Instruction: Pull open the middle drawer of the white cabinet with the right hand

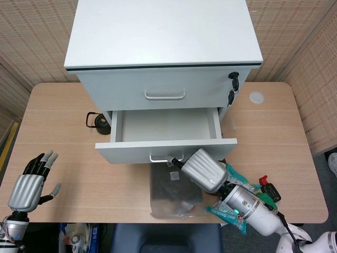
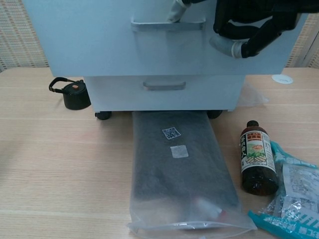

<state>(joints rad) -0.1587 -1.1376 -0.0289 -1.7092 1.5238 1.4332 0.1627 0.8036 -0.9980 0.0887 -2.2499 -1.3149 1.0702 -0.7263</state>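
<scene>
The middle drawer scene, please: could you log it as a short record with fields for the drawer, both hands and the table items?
middle drawer: pulled out, inside looks empty
other drawers: top drawer and bottom drawer shut
right hand: at the middle drawer's handle, a finger hooked on it
left hand: open, off to the left, holding nothing
in front of cabinet: dark bag lying flat
right of the bag: bottle lying on its side, packets
left of cabinet: black kettle

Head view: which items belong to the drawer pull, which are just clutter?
Job: white cabinet; its pulled-out middle drawer; right hand hooking the drawer's handle.

Clutter: left hand, black kettle, bagged grey cloth, dark sauce bottle, teal snack packets.
</scene>
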